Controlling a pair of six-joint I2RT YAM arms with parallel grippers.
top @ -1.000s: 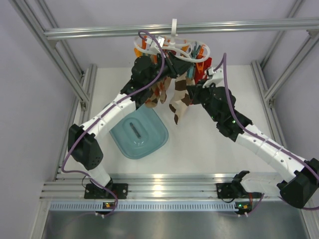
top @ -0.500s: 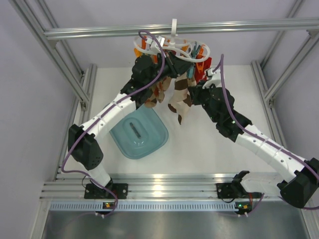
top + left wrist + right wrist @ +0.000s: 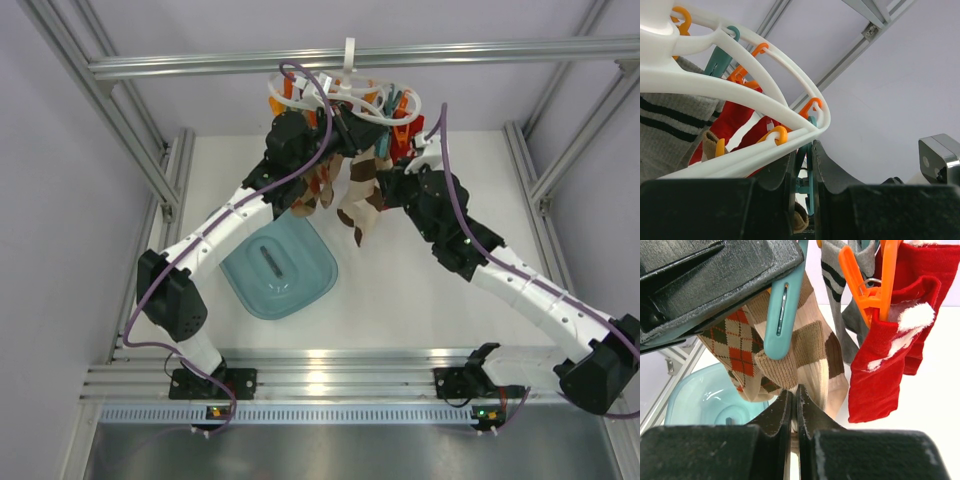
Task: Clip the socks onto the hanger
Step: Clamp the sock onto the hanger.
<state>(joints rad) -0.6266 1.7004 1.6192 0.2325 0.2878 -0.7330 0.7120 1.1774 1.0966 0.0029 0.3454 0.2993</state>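
The white hanger [image 3: 345, 100] hangs from the frame bar, with orange and teal pegs. In the left wrist view my left gripper [image 3: 802, 150] is shut on a teal peg [image 3: 809, 165] just under the hanger's ring [image 3: 740, 95]. In the right wrist view my right gripper [image 3: 795, 390] is shut on the edge of a cream-and-tan sock [image 3: 815, 350], whose tan cuff sits at the tip of that teal peg [image 3: 780, 315]. The peg is squeezed by the left gripper's black fingers [image 3: 715, 275]. From above, the sock [image 3: 358, 205] hangs between both grippers.
An argyle sock [image 3: 730, 335], a grey striped sock [image 3: 840, 270] and red socks [image 3: 890, 345] hang from neighbouring pegs, one of them orange [image 3: 865, 285]. A teal plastic tub [image 3: 278, 265] stands upright on the table under the left arm.
My right gripper has barely moved, still holding the cream-and-tan sock. The left gripper has stayed on the peg.
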